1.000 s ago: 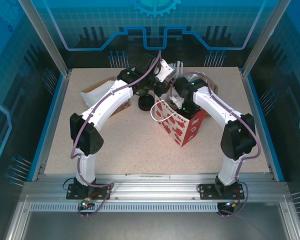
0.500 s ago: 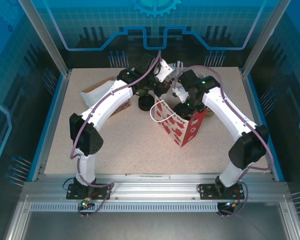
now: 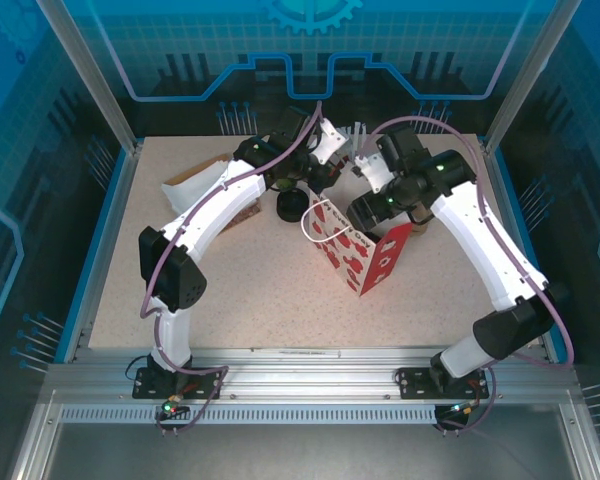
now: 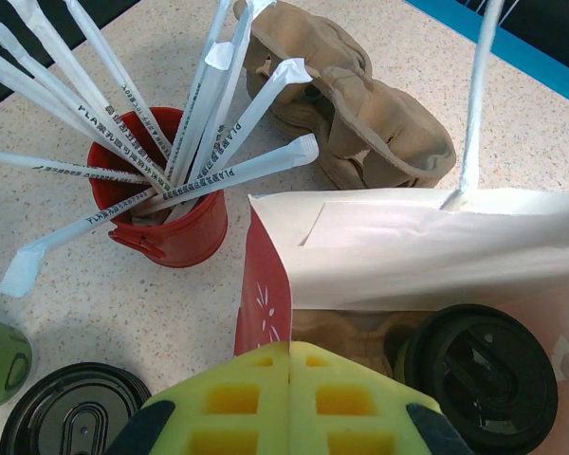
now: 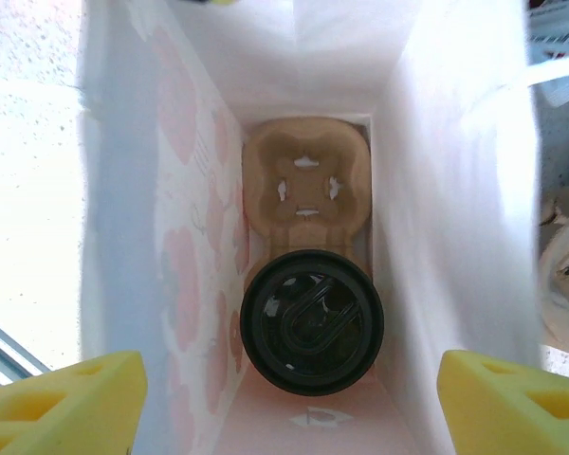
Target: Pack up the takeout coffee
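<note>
Right arm had lifted back out of the paper bag (image 3: 355, 250); right gripper (image 5: 286, 398) hung wide open and empty above the takeout coffee (image 5: 311, 322), which sat lidded in one well of a cardboard carrier (image 5: 306, 180) at the bag's bottom. Left gripper (image 4: 289, 403) was pinched shut on the bag's rim. Speckled beige table (image 3: 260, 290), blue-edged, stood inside a blue-panelled enclosure (image 3: 180, 50).

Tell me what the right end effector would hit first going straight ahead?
The right end effector would probably meet the takeout coffee inside the paper bag, though its spread fingers might snag the bag walls first.
</note>
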Available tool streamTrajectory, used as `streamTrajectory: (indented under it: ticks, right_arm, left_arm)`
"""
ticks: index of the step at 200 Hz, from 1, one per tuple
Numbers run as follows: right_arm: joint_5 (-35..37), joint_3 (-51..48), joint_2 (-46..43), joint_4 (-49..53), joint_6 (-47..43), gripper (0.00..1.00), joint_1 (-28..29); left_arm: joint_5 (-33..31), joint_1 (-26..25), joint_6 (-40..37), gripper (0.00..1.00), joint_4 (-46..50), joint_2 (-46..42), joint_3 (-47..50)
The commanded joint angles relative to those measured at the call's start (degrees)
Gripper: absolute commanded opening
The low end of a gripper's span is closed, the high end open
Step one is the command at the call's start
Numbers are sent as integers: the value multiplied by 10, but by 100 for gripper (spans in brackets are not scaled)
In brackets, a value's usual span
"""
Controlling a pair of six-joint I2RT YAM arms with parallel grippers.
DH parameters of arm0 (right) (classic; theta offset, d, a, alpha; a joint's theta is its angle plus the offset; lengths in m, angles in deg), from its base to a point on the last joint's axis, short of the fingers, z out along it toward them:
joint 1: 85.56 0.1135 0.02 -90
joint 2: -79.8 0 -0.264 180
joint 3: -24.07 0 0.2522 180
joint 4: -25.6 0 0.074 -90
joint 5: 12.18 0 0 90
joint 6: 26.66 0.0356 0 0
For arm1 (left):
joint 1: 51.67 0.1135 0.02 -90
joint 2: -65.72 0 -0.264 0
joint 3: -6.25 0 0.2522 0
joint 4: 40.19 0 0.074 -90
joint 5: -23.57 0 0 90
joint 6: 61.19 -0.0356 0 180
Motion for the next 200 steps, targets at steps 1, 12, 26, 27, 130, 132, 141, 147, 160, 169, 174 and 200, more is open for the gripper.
streamTrajectory:
  ticks: [1, 12, 26, 27, 130, 132, 141, 147, 160, 169, 174, 200]
  right_arm:
    - [-16, 25, -29, 3, 8, 82, -2]
    - [-17, 28, -39, 1, 10, 82, -3]
    - [-20, 29, -54, -7, 10, 82, -3]
    - [-20, 29, -54, -7, 10, 82, -3]
    - [19, -73, -178, -202, -24, 83, 98]
    - [20, -73, -180, -209, -24, 83, 102]
    - [19, -83, -184, -235, -28, 83, 118]
    - [16, -89, -186, -251, -29, 84, 127]
    - [8, -95, -183, -280, -34, 84, 151]
    - [3, -102, -180, -301, -35, 84, 163]
    - [-2, -105, -177, -311, -34, 84, 169]
    - [-10, -114, -155, -345, -35, 84, 193]
  left_arm:
    - [6, 0, 11, 5, 16, -15, 13]
    - [7, 0, 12, 7, 15, -16, 11]
    - [8, -1, 15, 17, 12, -16, 10]
    - [8, -1, 16, 18, 12, -16, 9]
    - [32, 2, 64, 69, -60, -112, 30]
    - [32, 3, 66, 69, -64, -118, 37]
    - [28, 8, 76, 70, -85, -146, 66]
    - [25, 14, 87, 71, -100, -169, 93]
    - [22, 31, 117, 71, -134, -217, 150]
    - [19, 51, 145, 71, -163, -254, 202]
    - [18, 64, 166, 70, -181, -272, 235]
    - [19, 143, 270, 69, -270, -369, 402]
